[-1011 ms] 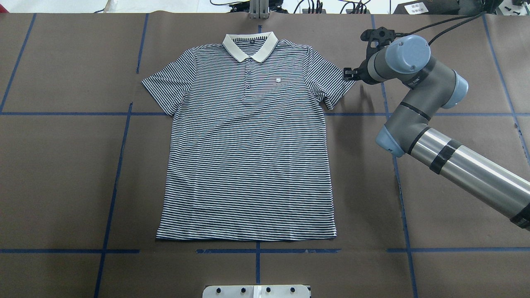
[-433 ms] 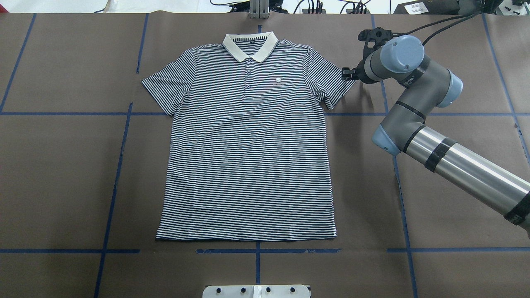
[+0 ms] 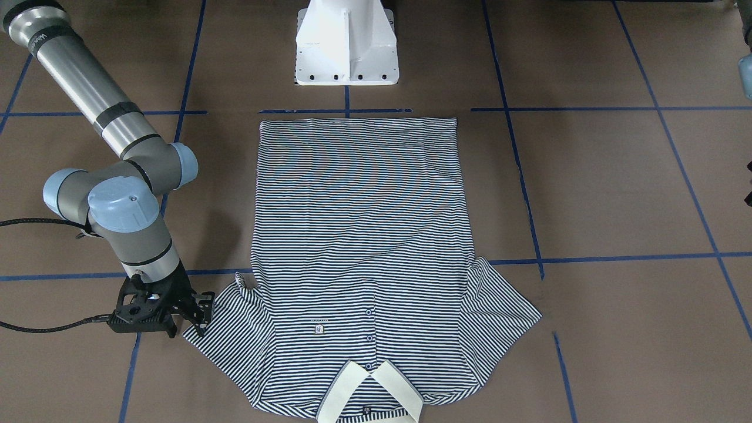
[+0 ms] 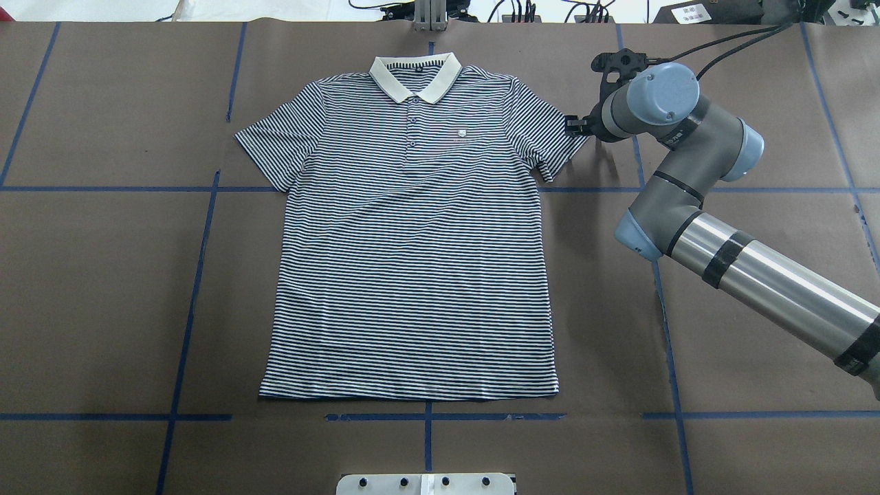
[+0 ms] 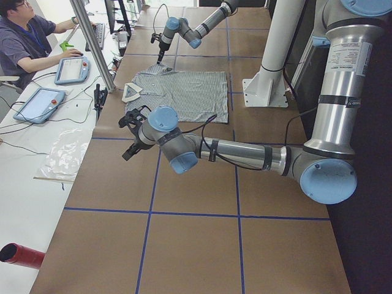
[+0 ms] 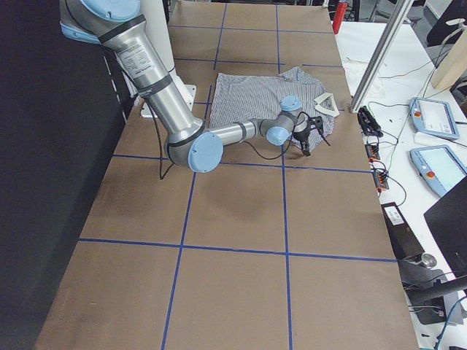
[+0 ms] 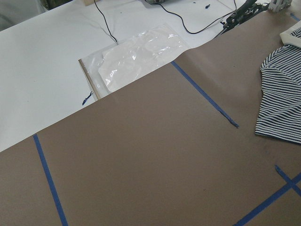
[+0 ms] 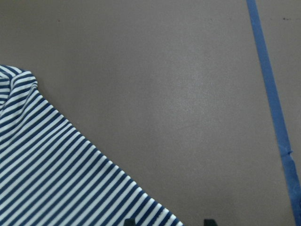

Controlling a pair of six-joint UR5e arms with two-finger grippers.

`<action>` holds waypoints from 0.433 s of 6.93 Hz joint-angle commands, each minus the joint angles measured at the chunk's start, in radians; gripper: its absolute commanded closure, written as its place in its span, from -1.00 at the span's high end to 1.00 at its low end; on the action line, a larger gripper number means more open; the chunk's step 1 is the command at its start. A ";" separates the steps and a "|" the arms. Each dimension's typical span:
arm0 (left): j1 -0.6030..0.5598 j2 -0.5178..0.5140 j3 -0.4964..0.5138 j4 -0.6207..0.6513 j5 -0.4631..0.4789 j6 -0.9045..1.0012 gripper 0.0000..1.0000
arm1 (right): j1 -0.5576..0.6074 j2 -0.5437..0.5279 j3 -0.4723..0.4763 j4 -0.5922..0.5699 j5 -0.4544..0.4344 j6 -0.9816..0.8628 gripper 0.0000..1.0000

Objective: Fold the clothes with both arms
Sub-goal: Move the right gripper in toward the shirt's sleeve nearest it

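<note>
The striped polo shirt [image 4: 412,240] lies flat and face up on the brown table, its cream collar [image 4: 415,74] at the far edge. My right gripper [image 4: 572,126] is low at the outer hem of the shirt's right-hand sleeve [image 4: 550,130]. It is open. In the right wrist view its fingertips [image 8: 129,221] sit by the sleeve's striped edge [image 8: 56,169], one over cloth and one over bare table. My left gripper [image 5: 131,133] hovers off the table's left end, apart from the shirt [image 5: 184,89]; it is open.
Blue tape lines [image 4: 192,289] grid the brown table. The white pedestal base [image 3: 346,41] stands at the near edge behind the hem. A clear plastic bag [image 7: 141,56] lies on the white side bench, where a person [image 5: 24,37] sits with tablets.
My right arm has moved a little to the left, bringing its gripper closer onto the sleeve's edge. The shirt has not moved.
</note>
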 commanded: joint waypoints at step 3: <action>0.000 0.000 0.002 0.000 0.000 0.000 1.00 | -0.003 0.000 0.001 -0.002 -0.011 0.000 -1.00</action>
